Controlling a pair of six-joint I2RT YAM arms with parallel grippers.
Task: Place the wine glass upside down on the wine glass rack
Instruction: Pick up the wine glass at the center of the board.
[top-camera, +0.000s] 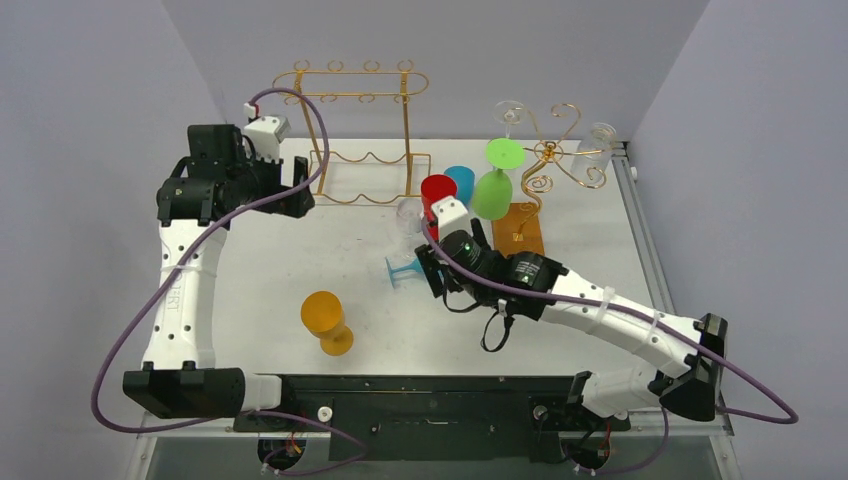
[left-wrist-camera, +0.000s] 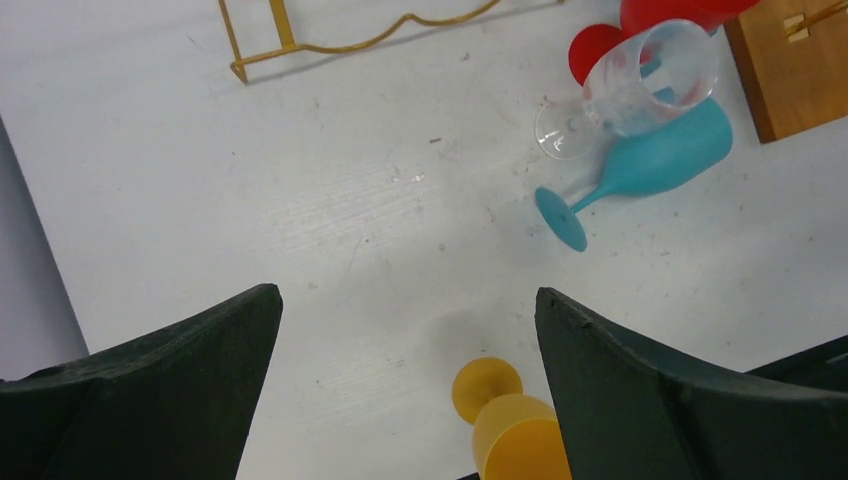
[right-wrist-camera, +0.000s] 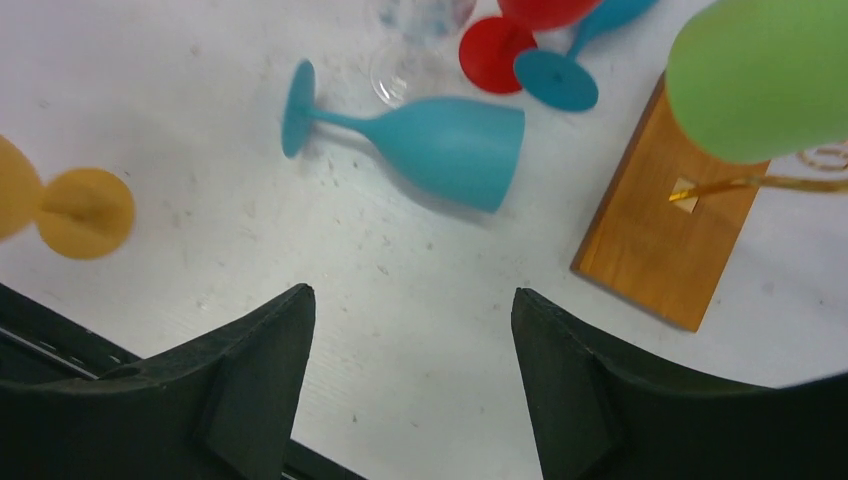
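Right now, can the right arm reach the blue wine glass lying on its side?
Probably yes. The right end effector hangs open just short of the blue glass, nothing between them; the clear glass beside its stem might get bumped.

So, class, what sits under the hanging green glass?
The rack's wooden base on the table shows below the green glass; its bowl covers one corner of that base.

Pale lavender walls (top-camera: 90, 80) enclose a scuffed white table (top-camera: 300, 260) on three sides

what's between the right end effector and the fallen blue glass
Only bare table, from the right end effector to the fallen blue glass, in the right wrist view.
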